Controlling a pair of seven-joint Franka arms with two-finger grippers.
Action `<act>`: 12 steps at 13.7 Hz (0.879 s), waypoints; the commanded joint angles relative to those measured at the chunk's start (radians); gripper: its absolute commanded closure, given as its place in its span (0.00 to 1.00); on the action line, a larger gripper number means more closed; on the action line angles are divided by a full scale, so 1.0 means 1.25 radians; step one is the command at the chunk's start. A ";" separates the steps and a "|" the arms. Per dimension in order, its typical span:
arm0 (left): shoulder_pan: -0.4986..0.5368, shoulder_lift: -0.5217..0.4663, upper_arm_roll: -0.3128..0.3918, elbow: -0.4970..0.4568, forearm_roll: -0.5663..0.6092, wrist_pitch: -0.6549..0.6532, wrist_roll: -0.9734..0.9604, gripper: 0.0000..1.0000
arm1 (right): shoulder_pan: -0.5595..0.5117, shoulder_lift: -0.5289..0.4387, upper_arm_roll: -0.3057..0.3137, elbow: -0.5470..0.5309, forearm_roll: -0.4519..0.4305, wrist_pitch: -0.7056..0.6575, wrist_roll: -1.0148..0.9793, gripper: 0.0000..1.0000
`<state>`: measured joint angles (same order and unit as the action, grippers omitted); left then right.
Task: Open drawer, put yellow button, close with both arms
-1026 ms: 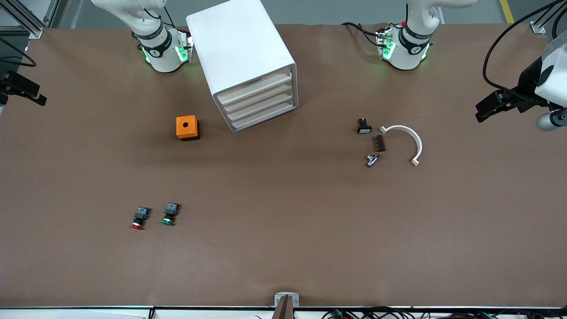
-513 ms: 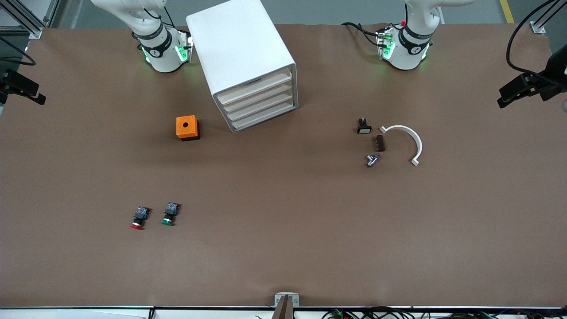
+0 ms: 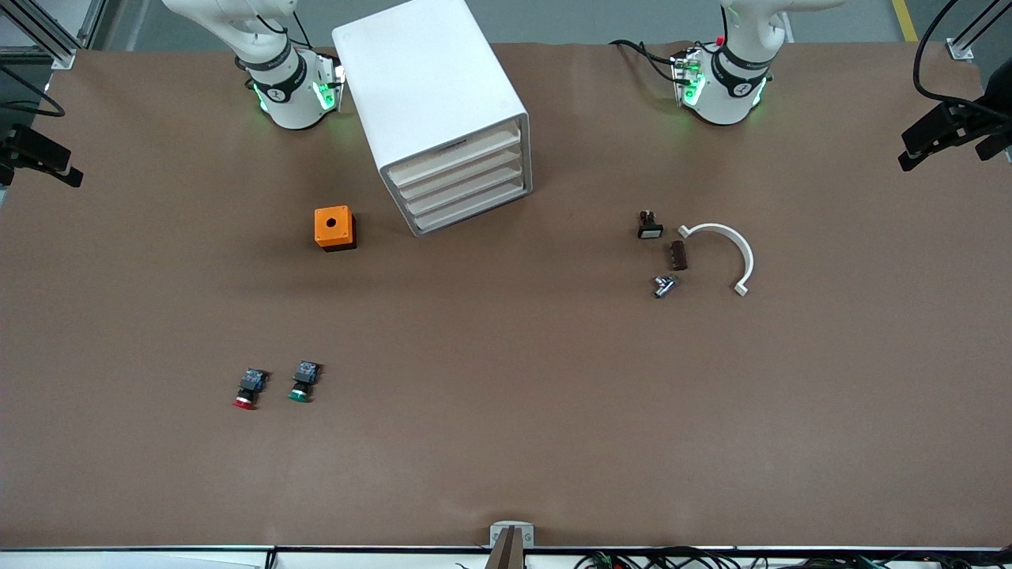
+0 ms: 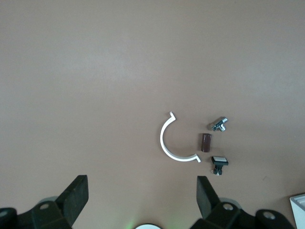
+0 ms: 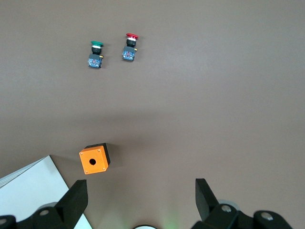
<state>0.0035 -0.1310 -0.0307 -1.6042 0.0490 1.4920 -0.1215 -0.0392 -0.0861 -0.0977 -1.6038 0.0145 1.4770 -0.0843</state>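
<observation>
Cabinet (image 3: 433, 95) on desk (image 3: 506, 442) btwn arm bases, all 4 drawers shut; top drawer (image 3: 451, 155) shut. Yellow button on desk left of cabinet. Red switch (image 3: 248, 389) & green switch (image 3: 303, 382) side by side, nearer camera. Left gripper (image 4: 142, 196) high over white arc clip (image 4: 174, 142), jaws apart, empty. Right gripper (image 5: 142, 199) high over desk near yellow button (image 5: 94, 159), jaws apart, empty.

A: The worktop (image 3: 506, 442) looks like matt brown paper, smooth. And the cabinet (image 3: 427, 87)?

B: Smooth white plastic, faintly glossy. The yellow button (image 3: 332, 225) looks like plastic too, and the small fitting (image 3: 664, 285) is shiny metal.
</observation>
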 commanded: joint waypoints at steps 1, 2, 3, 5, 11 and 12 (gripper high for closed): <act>0.010 -0.017 -0.011 -0.025 0.006 0.016 0.013 0.00 | 0.001 -0.021 0.003 -0.017 -0.004 0.008 -0.006 0.00; 0.011 -0.019 -0.011 -0.025 0.006 0.015 0.014 0.00 | 0.001 -0.021 0.005 -0.017 -0.009 0.009 -0.006 0.00; 0.011 -0.022 -0.011 -0.025 0.006 0.014 0.014 0.00 | -0.001 -0.021 0.003 -0.017 -0.010 0.011 -0.006 0.00; 0.010 -0.024 -0.011 -0.025 0.006 0.013 0.014 0.00 | -0.003 -0.021 0.003 -0.018 -0.009 0.010 -0.005 0.00; 0.012 -0.006 -0.002 -0.022 0.006 0.013 0.067 0.00 | -0.020 -0.028 0.008 -0.020 -0.009 0.003 0.001 0.00; 0.010 -0.003 -0.004 -0.022 0.006 0.013 0.067 0.00 | -0.031 -0.028 0.026 -0.020 -0.009 0.003 0.001 0.00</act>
<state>0.0068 -0.1295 -0.0284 -1.6206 0.0490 1.4948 -0.0620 -0.0463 -0.0915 -0.0975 -1.6041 0.0117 1.4790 -0.0859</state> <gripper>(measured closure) 0.000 0.000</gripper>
